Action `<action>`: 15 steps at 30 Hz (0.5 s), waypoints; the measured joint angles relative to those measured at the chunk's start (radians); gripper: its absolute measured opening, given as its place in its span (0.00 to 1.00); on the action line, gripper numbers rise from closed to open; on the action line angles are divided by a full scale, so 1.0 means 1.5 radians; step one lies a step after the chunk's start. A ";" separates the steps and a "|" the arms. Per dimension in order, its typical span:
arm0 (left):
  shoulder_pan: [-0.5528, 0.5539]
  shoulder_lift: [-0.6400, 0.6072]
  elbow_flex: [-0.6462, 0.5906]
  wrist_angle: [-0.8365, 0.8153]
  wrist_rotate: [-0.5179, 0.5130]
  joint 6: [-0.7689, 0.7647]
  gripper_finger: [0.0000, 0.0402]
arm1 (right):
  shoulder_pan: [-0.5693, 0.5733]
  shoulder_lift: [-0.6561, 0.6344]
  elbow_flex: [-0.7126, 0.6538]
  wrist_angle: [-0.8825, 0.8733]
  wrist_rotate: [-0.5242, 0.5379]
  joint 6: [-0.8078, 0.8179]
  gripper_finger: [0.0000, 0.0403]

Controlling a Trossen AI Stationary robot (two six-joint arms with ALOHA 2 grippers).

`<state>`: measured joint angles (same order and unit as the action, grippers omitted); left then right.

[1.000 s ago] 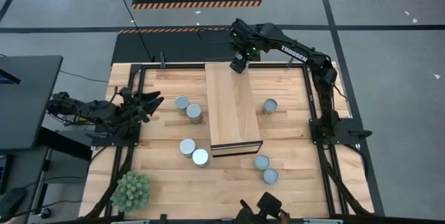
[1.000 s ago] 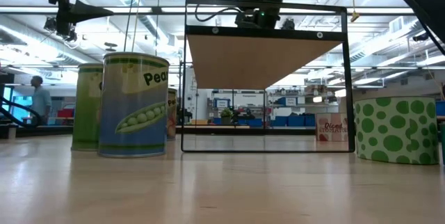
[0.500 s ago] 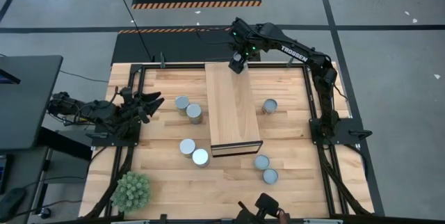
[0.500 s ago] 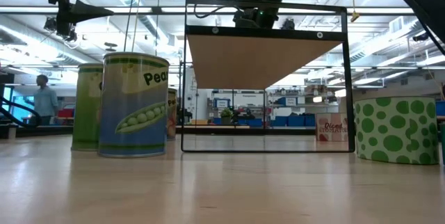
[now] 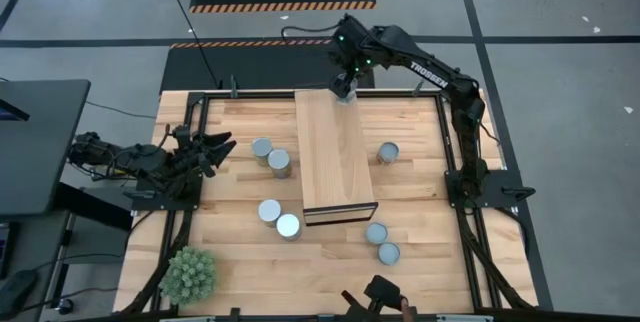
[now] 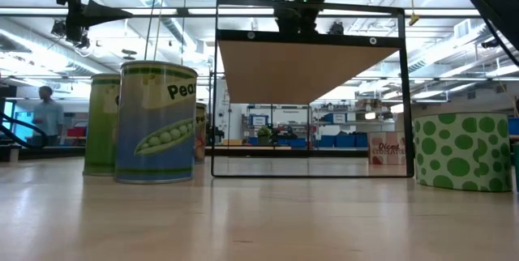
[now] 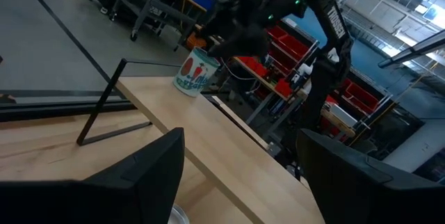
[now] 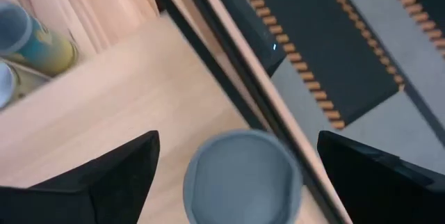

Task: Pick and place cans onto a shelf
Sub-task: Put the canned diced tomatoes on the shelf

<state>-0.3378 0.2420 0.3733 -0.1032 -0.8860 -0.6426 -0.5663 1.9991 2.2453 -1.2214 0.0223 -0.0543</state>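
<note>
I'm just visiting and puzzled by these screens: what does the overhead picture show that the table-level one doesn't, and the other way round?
Only the overhead view shows both arms whole, the left claw waiting at the table's left edge, seven silvery can tops such as one right of the shelf, and a green plant. Only the table-level view shows the labels, like the pea can, and a person far behind. Both show the shelf and the right claw above its far end.

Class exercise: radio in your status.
Right gripper open above can on shelf far end. Left gripper open, idle at table's left edge. Nothing obstructing.
</note>
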 joint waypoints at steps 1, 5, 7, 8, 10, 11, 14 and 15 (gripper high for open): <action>0.000 0.000 0.000 0.000 0.000 0.000 0.70 | 0.000 0.000 0.014 -0.004 0.000 -0.002 0.99; 0.000 0.000 0.000 -0.001 0.000 -0.001 0.70 | 0.007 0.000 0.071 -0.010 -0.021 -0.002 0.99; 0.000 0.000 0.000 -0.001 0.000 -0.001 0.70 | 0.016 -0.009 0.070 0.006 -0.061 -0.001 0.99; 0.000 0.000 0.000 -0.003 0.000 -0.001 0.70 | 0.020 -0.014 0.065 0.012 -0.087 -0.001 0.99; 0.000 0.000 0.000 -0.006 0.000 -0.001 0.70 | 0.034 -0.016 0.065 0.012 -0.125 -0.005 0.98; 0.000 0.000 0.000 -0.010 0.000 -0.001 0.70 | 0.042 -0.016 0.065 0.010 -0.139 -0.005 0.98; 0.000 0.000 0.000 -0.038 0.001 -0.014 0.70 | 0.068 -0.016 0.064 -0.011 -0.150 -0.015 0.97; 0.000 0.000 0.000 -0.052 0.002 -0.025 0.70 | 0.078 -0.016 0.064 -0.019 -0.150 -0.024 0.97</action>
<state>-0.3378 0.2420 0.3733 -0.1813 -0.8830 -0.6794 -0.4488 1.9747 2.3413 -1.2503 -0.2020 -0.0898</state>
